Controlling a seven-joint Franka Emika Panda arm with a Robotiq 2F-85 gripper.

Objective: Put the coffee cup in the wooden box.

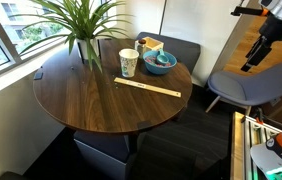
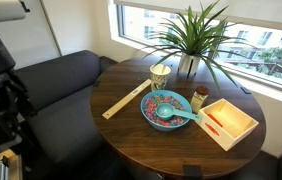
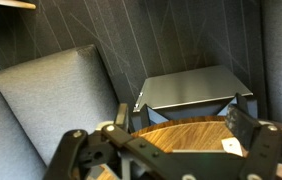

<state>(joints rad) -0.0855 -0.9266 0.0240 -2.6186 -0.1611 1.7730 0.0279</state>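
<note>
Item: pincer [image 3: 166, 150], fingers spread wide, holding nothing; moving, off the round table [image 1: 81, 100], far from all goods.

Item: coffee cup [image 1: 129, 63], upright on the table, well apart from the pincer, just beside the blue bowl [image 1: 160, 62].

Item: wooden box [image 2: 227, 121], beyond the bowl, holding a red item.

Step judged: approach not begun. Next: travel over the table, descend around the cup, close.

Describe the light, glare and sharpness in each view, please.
In both exterior views daylight comes through the window; in an exterior view the window is bright and washed out, and the table shows a soft sheen. In the wrist view the claw is close and blurred, the chair fabric sharper.
</note>
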